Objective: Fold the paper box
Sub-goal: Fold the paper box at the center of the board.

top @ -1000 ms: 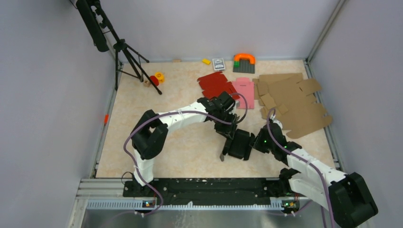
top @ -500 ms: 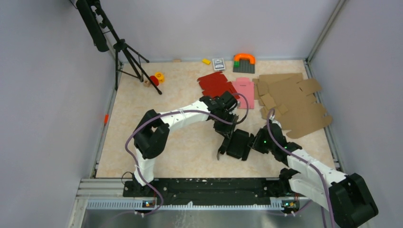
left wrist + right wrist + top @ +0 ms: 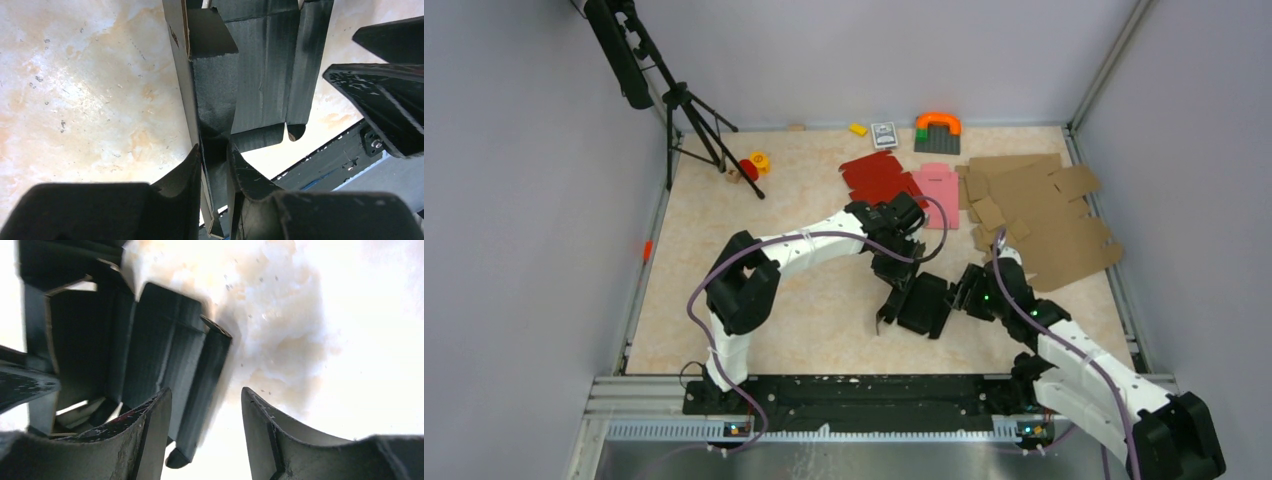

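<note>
The black paper box point(image 3: 922, 304), partly folded with walls raised, sits on the table between my two arms. My left gripper point(image 3: 895, 291) comes down on its left side and is shut on an upright folded wall point(image 3: 212, 100), with one finger on each face. The left wrist view shows the box's panels and tabs point(image 3: 270, 65) stretching away. My right gripper point(image 3: 968, 292) is at the box's right edge and stands open. In the right wrist view, a black flap point(image 3: 202, 385) lies between its fingers point(image 3: 206, 392) close to the left one, and no finger presses it.
At the back lie a red blank point(image 3: 879, 178), a pink blank point(image 3: 937, 190) and brown cardboard blanks point(image 3: 1039, 215). An orange-and-green toy point(image 3: 937, 130), a card deck point(image 3: 884, 134) and a yellow block point(image 3: 857, 129) line the far edge. A tripod point(image 3: 689, 110) stands back left beside small toys point(image 3: 754, 164).
My right gripper has opened, let go of the box's right edge and lifted slightly. The left gripper has tightened a little on the wall, and the box has shifted slightly left.
</note>
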You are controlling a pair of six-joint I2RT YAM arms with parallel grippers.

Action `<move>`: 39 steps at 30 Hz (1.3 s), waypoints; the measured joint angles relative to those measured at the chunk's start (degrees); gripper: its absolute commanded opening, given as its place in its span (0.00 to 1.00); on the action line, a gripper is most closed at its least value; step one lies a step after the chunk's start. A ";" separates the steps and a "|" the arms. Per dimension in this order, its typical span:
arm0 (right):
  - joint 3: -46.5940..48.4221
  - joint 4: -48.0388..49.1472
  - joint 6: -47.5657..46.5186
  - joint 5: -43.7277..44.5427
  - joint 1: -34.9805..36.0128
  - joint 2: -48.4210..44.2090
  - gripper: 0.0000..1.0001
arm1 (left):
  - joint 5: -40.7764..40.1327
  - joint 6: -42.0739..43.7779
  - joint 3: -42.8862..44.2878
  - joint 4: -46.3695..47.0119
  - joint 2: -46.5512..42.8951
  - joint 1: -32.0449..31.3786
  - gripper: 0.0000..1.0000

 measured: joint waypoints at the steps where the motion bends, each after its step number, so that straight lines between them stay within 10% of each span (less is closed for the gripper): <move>1: 0.72 -0.39 -0.90 0.37 0.00 -0.52 0.49 | -0.02 0.15 0.09 -0.24 0.00 0.00 0.11; 12: 4.52 14.38 -7.56 -2.75 -1.70 8.87 0.02 | 1.90 1.81 0.15 -0.66 0.00 0.57 0.14; 39: 7.98 48.13 -4.15 -22.49 -7.30 40.79 0.00 | 3.65 2.51 0.15 -0.66 0.00 1.09 0.15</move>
